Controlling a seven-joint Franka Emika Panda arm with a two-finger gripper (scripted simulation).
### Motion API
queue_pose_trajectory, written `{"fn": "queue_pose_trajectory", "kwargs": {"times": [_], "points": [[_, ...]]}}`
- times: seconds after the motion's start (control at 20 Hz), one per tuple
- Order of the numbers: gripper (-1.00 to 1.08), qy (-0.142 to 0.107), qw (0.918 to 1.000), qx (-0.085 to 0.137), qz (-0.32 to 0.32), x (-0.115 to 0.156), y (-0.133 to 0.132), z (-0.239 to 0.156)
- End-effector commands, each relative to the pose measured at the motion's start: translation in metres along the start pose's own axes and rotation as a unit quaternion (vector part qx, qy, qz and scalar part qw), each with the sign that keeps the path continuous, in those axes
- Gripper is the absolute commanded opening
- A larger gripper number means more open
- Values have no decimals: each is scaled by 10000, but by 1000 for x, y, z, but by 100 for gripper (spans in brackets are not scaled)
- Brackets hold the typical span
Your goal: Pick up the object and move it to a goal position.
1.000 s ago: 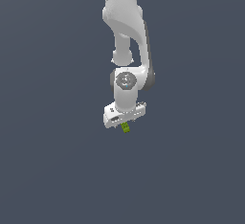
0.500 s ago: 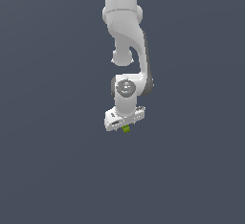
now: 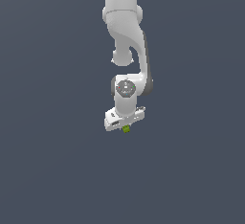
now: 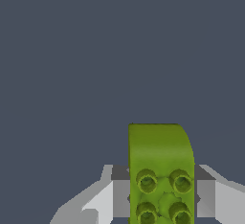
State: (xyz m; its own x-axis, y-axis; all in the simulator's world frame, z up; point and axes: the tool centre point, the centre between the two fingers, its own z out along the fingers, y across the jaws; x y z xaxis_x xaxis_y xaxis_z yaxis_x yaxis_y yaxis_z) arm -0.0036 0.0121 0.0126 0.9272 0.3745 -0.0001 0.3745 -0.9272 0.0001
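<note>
The object is a tiny lime-green block point(image 3: 126, 129) with darker studs on its face. It sits between the fingers of my white gripper point(image 3: 125, 127), which is shut on it. In the exterior view only a small part of it shows below the white hand. In the wrist view the block point(image 4: 161, 170) fills the space between the two grey fingers point(image 4: 119, 189), one pressing on each side of it. The arm reaches down from the top of the exterior view.
A plain dark grey-blue surface point(image 3: 52, 161) fills the background in both views. No other objects or edges show.
The open gripper has come down over the green block and the block shows less below the hand than before. The grip has since shut on it.
</note>
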Motion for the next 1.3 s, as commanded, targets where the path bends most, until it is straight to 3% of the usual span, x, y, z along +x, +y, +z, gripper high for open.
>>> {"fn": "queue_pose_trajectory", "kwargs": {"times": [0.0, 0.5, 1.25], "points": [[-100, -2, 10000, 0, 0, 0, 0, 0], [-100, -2, 10000, 0, 0, -21, 7, -3], [-100, 0, 10000, 0, 0, -108, 36, -15]]}}
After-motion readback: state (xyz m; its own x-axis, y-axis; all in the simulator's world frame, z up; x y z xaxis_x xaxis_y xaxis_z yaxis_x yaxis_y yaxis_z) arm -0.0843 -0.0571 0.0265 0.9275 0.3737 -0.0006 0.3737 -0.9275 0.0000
